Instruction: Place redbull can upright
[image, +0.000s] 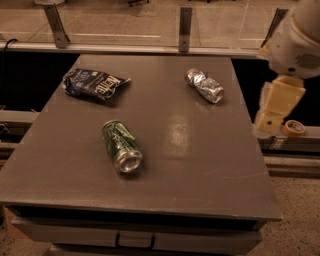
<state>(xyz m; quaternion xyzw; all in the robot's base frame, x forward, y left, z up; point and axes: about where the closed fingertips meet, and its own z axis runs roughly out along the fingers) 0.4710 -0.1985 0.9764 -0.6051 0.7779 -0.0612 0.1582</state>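
**Approach step: can not yet grasped**

My cream-coloured two-finger gripper (277, 106) hangs off the right edge of the flat dark grey table (200, 155), outside the tabletop and holding nothing. It's released, fully open.

The slim, crumpled silver and blue redbull can (204, 85) lies on its side near the table's far right corner, well apart from me. The wider green can (122, 146) lies on its side near the table's middle-left, and the dark blue chip bag (95, 84) sits flat at the table's far left. Neither touches the target.

My read: reach phase, nothing done yet. Next I need to swing in over the table's right edge, come down across the can's narrow body, grip gently since the dented wall may give, then tip it onto its base.
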